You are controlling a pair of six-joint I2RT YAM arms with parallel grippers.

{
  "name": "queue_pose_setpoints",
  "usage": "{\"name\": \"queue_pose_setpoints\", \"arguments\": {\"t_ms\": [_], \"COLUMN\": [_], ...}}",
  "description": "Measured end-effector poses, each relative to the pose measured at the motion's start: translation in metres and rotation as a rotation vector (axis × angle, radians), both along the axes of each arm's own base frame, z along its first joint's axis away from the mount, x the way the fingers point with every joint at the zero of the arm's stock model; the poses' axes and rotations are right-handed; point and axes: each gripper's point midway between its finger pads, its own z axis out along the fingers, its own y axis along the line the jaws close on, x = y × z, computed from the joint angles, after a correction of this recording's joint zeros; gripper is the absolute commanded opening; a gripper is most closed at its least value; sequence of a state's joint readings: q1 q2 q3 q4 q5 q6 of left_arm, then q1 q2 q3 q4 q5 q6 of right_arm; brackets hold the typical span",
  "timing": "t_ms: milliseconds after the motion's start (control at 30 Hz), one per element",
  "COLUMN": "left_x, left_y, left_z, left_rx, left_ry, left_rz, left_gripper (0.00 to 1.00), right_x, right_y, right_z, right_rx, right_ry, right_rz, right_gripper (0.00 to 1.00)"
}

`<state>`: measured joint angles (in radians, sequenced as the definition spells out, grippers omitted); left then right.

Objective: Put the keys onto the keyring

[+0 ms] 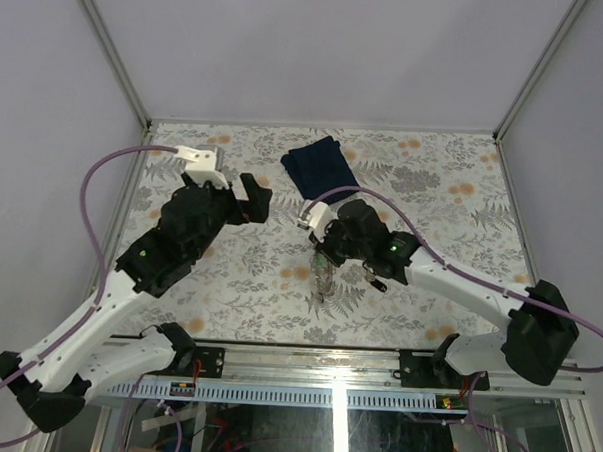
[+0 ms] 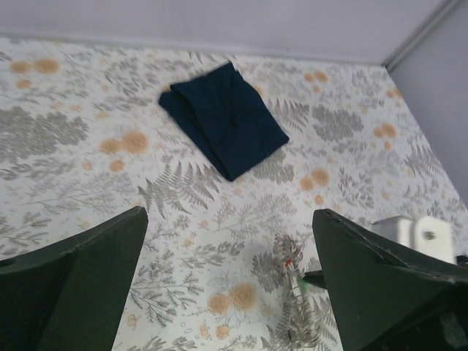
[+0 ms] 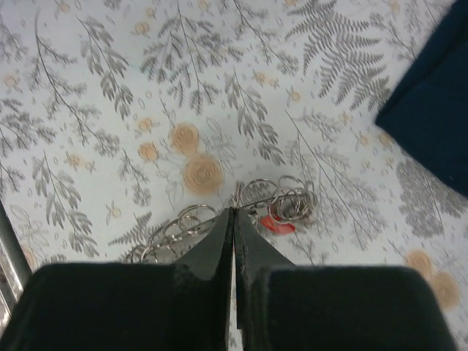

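In the right wrist view the right gripper (image 3: 234,219), tips pressed together at lower centre, covers the middle of the keyring (image 3: 285,199); whether it pinches anything cannot be told. The dark blue cloth (image 3: 433,110) runs off the right edge. From above, the keys (image 1: 321,279) are too small to tell apart.

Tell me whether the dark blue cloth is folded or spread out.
Folded: the dark blue cloth shows overlapping layers and a crease across it.
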<state>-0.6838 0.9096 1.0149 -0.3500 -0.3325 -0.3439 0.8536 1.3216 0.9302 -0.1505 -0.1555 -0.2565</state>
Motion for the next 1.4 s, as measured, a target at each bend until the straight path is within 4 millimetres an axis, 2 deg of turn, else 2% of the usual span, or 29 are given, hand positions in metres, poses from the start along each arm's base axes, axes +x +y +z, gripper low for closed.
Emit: {"name": "queue_pose_setpoints", "arguments": {"t_ms": [133, 233, 333, 467, 633, 667, 700, 733, 767, 800, 833, 900, 1000, 1100, 1167, 1267, 1400], "left_x": [-0.005, -0.004, -0.002, 0.002, 0.011, 0.013, 0.015, 0.017, 0.019, 0.022, 0.026, 0.034, 0.044, 0.047, 0.046, 0.043, 0.032], "left_y": [0.019, 0.023, 0.022, 0.020, 0.026, 0.030, 0.033, 0.037, 0.040, 0.045, 0.050, 0.059, 0.070, 0.082, 0.089, 0.097, 0.102], "left_z": [0.020, 0.021, 0.014, 0.004, -0.007, -0.008, -0.010, -0.011, -0.012, -0.014, -0.016, -0.023, -0.036, -0.039, -0.038, -0.036, -0.050], "left_rx": [-0.022, -0.020, -0.002, 0.014, 0.011, 0.008, 0.000, -0.006, -0.017, -0.027, -0.041, -0.065, -0.096, -0.108, -0.110, -0.112, -0.104], "left_ry": [-0.063, -0.068, -0.047, -0.017, 0.040, 0.048, 0.058, 0.066, 0.076, 0.088, 0.102, 0.136, 0.191, 0.203, 0.196, 0.183, 0.188], "left_rz": [0.063, 0.083, 0.090, 0.094, 0.109, 0.119, 0.125, 0.133, 0.137, 0.145, 0.148, 0.154, 0.154, 0.180, 0.201, 0.222, 0.235], "left_gripper": [1.00, 1.00, 1.00, 1.00, 1.00, 1.00, 1.00, 1.00, 1.00, 1.00, 1.00, 1.00, 1.00, 1.00, 1.00, 1.00, 1.00], "right_x": [0.002, -0.001, -0.003, -0.006, -0.002, -0.002, 0.000, 0.002, 0.005, 0.008, 0.016, 0.036, 0.071, 0.085, 0.083, 0.069, 0.040], "right_y": [0.029, 0.046, 0.064, 0.082, 0.088, 0.086, 0.081, 0.076, 0.071, 0.057, 0.048, 0.018, -0.044, -0.097, -0.128, -0.168, -0.198], "right_z": [-0.009, -0.017, -0.017, -0.001, 0.012, 0.012, 0.014, 0.017, 0.021, 0.032, 0.036, 0.053, 0.080, 0.092, 0.093, 0.096, 0.116], "right_rx": [0.052, 0.095, 0.164, 0.273, 0.332, 0.331, 0.333, 0.340, 0.349, 0.382, 0.394, 0.451, 0.536, 0.592, 0.622, 0.657, 0.704], "right_ry": [0.034, 0.073, 0.107, 0.121, 0.111, 0.116, 0.121, 0.127, 0.132, 0.135, 0.135, 0.128, 0.095, 0.075, 0.069, 0.033, -0.061], "right_rz": [0.037, 0.058, 0.078, 0.110, 0.093, 0.079, 0.051, 0.024, -0.005, -0.051, -0.085, -0.185, -0.381, -0.545, -0.660, -0.811, -0.907], "right_gripper": [0.02, 0.11, 0.27, 0.47, 0.63, 0.69, 0.83, 0.97, 0.99, 0.99, 0.99, 0.99, 0.99, 0.99, 0.99, 0.99, 0.99]}}
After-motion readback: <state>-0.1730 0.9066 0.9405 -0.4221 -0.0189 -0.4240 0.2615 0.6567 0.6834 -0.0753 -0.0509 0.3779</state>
